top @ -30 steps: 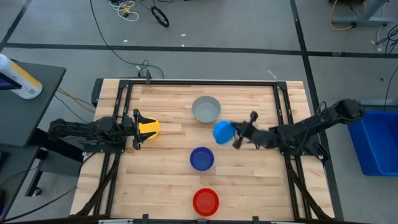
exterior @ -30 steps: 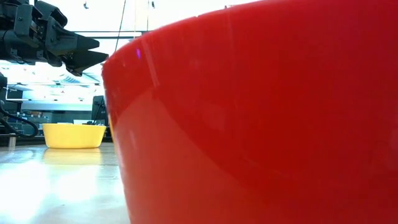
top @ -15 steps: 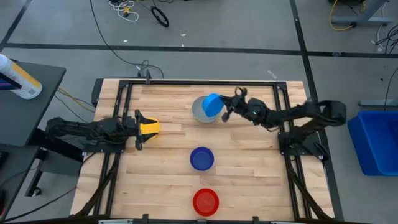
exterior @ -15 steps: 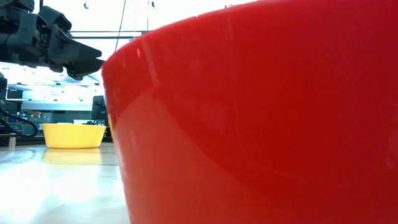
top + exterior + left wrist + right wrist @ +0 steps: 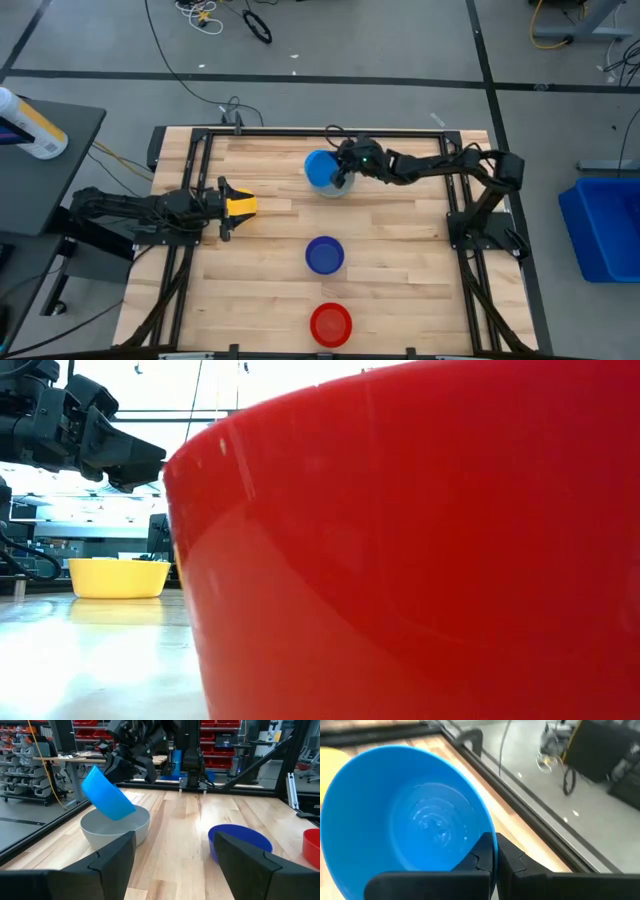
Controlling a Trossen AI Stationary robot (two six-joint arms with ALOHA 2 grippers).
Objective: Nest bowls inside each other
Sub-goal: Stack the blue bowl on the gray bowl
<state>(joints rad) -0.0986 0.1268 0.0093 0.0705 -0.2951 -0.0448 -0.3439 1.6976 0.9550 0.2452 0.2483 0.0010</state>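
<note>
The light blue bowl (image 5: 319, 168) hangs tilted over the grey bowl (image 5: 333, 187) near the table's far edge, with my right gripper (image 5: 342, 172) shut on it. The left wrist view shows the light blue bowl (image 5: 107, 793) over the grey bowl (image 5: 115, 827). My left gripper (image 5: 222, 209) stands open at the table's left, above the yellow bowl (image 5: 241, 206), which rests on its base. The dark blue bowl (image 5: 324, 255) stands mid-table. At the near edge sits the red bowl (image 5: 331, 324). My right gripper pinches the light blue bowl's rim (image 5: 487, 840) on the side toward the table's right, one finger inside the bowl and one outside. The fingers come from the right, slanting down. The bowl is lifted and tilted above the grey bowl; whether the two touch I cannot tell.
The red bowl (image 5: 420, 550) fills most of the low view; the yellow bowl (image 5: 118, 577) and my left gripper (image 5: 150, 455) show beside it. Black frame rails (image 5: 200, 150) run along the table's sides. A blue bin (image 5: 605, 225) stands off the right edge.
My right gripper has carried the light blue bowl from beside the grey bowl's right toward the table's left and far edge. The bowl now hangs over the grey bowl. The gripper has stayed shut on it.
</note>
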